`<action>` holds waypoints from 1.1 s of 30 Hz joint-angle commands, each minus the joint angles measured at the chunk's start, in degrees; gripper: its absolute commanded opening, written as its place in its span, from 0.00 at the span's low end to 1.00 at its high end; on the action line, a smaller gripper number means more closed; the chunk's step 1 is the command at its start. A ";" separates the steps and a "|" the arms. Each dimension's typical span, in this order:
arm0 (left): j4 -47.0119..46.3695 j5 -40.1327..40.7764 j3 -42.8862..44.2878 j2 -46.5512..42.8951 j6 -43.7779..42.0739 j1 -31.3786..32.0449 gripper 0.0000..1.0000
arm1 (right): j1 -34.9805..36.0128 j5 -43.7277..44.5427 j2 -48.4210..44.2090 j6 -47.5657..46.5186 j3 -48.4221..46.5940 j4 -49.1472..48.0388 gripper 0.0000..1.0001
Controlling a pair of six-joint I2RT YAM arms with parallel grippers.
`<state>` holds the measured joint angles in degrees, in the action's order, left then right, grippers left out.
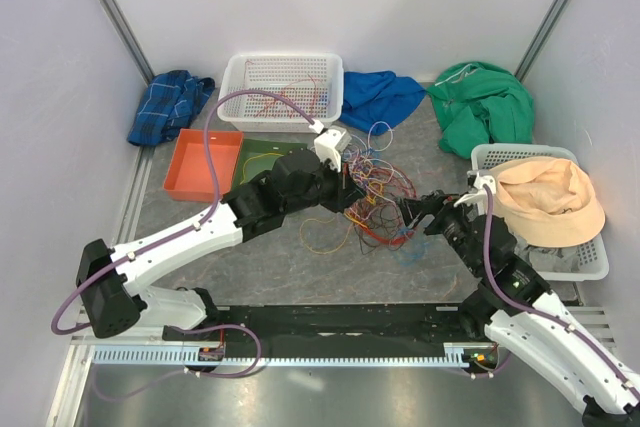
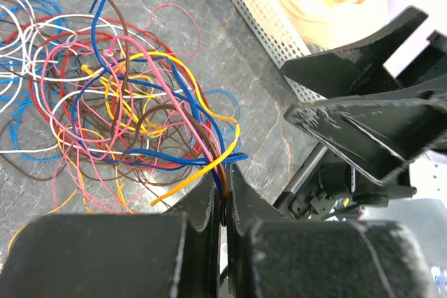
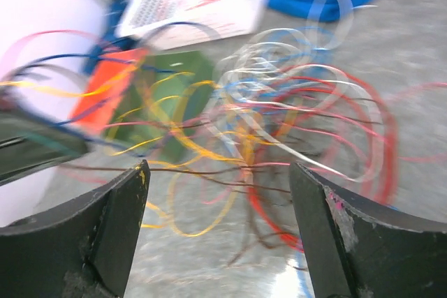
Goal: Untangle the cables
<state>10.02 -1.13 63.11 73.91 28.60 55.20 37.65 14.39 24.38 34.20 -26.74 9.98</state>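
Cables (image 1: 378, 197), thin insulated wires in red, blue, yellow, pink, brown and white, lay as one loose tangle on the grey table (image 1: 290, 272) between the two arms. Left gripper (image 2: 225, 181) was clenched on a small bunch of strands, blue, yellow, brown and pink. The rest of the tangle fanned out ahead of it. Right gripper (image 3: 216, 172) was spread wide with the tangle ahead of its fingers and nothing gripped; that view was blurred. Strands were too many to count. There were two white mesh baskets: the far basket (image 1: 240, 77) held a few wires, and the right basket (image 1: 590, 269) held cloth.
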 commanded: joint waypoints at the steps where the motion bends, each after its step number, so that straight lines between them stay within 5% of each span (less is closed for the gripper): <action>1: 0.52 -2.13 1.83 -0.26 -2.67 0.00 0.02 | 0.14 -14.18 2.68 -1.15 -0.33 -9.26 0.86; 6: 1.23 -1.95 3.68 1.32 -1.01 0.00 0.02 | 0.23 -25.02 10.06 1.66 1.42 -18.13 0.75; 16: 1.06 3.67 6.32 4.22 9.88 -0.36 0.02 | 1.64 -28.45 9.89 2.28 4.94 -25.70 0.69; 33: -2.99 -0.72 5.71 7.21 17.28 -0.27 0.02 | 2.78 -19.94 22.99 0.79 8.20 -39.59 0.65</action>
<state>10.02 -0.54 67.22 81.97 43.64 55.02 40.03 -8.84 46.48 36.10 -18.92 -22.90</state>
